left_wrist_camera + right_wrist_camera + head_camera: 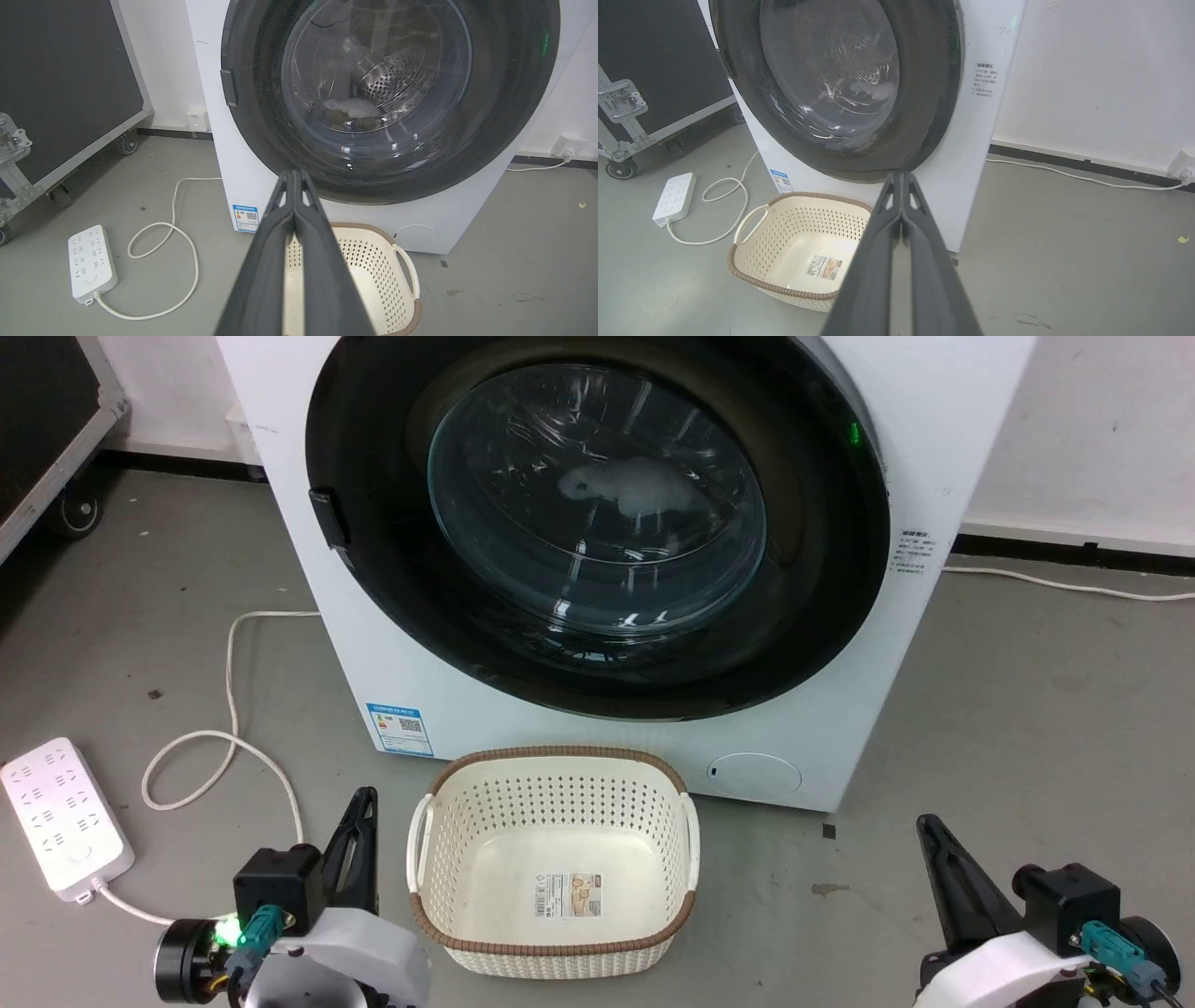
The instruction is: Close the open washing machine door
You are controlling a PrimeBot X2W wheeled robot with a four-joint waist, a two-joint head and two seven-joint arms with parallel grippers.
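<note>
The washing machine door (597,523) lies flat against the front of the washing machine (448,681), laundry showing through its glass. Before the machine, clear of it, the left gripper (294,175) and right gripper (902,175) each hold their fingers pressed together on nothing, with a cream basket (551,761) between them

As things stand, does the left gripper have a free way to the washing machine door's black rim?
Probably yes. The left gripper, shut, sits left of the perforated basket, with bare floor between it and the washing machine door, which already looks shut.
</note>
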